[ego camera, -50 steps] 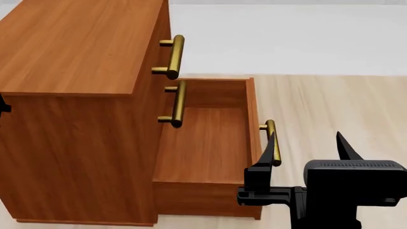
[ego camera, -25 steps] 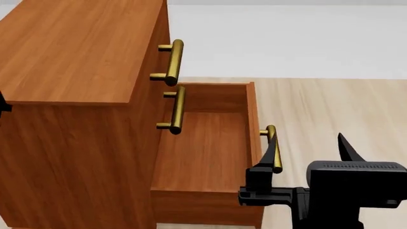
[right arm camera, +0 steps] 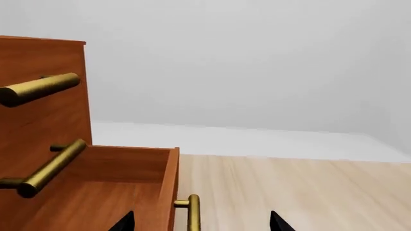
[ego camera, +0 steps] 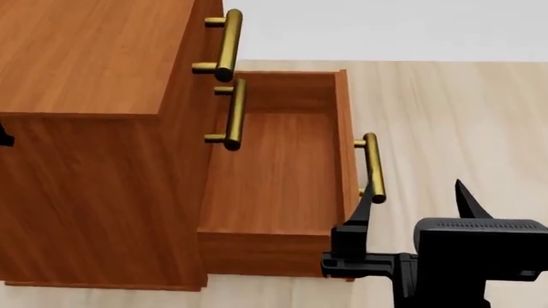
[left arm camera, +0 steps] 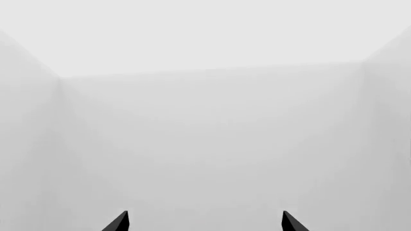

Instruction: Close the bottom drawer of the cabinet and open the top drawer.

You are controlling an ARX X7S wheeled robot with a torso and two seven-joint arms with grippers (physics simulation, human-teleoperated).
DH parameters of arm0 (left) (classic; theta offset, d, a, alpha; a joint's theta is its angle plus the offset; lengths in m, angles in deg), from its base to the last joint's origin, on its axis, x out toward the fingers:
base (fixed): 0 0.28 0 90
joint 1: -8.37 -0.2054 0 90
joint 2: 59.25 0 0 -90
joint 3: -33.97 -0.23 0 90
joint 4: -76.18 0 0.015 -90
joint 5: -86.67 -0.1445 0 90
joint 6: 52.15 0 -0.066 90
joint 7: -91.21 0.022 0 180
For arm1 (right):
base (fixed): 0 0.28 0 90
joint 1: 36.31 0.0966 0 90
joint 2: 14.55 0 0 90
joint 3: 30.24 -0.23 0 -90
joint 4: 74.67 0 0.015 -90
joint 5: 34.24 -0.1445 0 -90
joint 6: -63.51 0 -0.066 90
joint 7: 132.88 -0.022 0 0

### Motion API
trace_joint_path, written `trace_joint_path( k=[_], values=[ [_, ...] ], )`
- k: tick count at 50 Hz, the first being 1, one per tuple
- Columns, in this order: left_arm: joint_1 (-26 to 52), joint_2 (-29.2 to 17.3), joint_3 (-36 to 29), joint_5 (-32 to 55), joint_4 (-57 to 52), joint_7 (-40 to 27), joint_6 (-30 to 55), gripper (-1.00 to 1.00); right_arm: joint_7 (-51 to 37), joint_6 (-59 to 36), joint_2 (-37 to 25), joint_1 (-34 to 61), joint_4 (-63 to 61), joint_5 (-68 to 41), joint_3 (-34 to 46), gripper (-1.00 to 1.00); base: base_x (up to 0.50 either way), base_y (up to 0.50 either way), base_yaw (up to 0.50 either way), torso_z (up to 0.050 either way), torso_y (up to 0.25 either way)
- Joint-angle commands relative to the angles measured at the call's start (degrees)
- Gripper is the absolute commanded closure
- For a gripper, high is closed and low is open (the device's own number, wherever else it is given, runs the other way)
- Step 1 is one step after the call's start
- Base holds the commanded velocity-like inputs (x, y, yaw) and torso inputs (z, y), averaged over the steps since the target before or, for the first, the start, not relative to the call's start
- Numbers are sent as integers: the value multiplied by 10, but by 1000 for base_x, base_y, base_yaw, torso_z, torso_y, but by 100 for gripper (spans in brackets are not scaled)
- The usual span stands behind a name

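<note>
Reddish-brown wood-grain cabinet (ego camera: 94,122) stands on pale plank floor (ego camera: 462,109) before white walls (right arm camera: 257,62); its bottom drawer (ego camera: 274,186) is pulled out, top drawer (ego camera: 205,38) shut. Both black grippers, right (ego camera: 415,199) and left (left arm camera: 204,222), gape empty.

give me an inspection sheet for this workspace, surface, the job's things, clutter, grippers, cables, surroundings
Surface: pale wood-plank floor.
Job's things: cabinet upright; bottom drawer pulled far out, empty; top drawer shut.
Clutter: nothing seen.
Grippers: right gripper open, beside the near end of the bottom drawer's handle, contact unclear; left gripper open, holding nothing, facing blank wall.
Cables: nothing seen.
Surroundings: plain white walls.
</note>
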Motion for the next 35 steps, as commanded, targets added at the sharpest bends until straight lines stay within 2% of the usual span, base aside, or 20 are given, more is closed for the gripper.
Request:
trace_joint_path(
  k=[1, 12, 26, 35],
  values=[
    [2, -5, 1, 8, -3, -7, 3, -100, -3, -1, -2, 0, -3, -3, 2, -100, 0, 0, 0, 0, -166],
    [1, -9, -1, 12, -1, -12, -2, -100, -3, 2, -3, 5, 4, -4, 6, -100, -1, 0, 0, 0, -154],
    [0, -13, -3, 17, 2, -17, -9, -100, -18, 4, -10, 30, 41, 5, -10, -100, -1, 0, 0, 0, 0],
    [0, -18, -6, 18, 3, -21, -11, -100, -22, 25, -6, 57, 116, 0, -40, -100, 0, 0, 0, 0, 0]
  ],
)
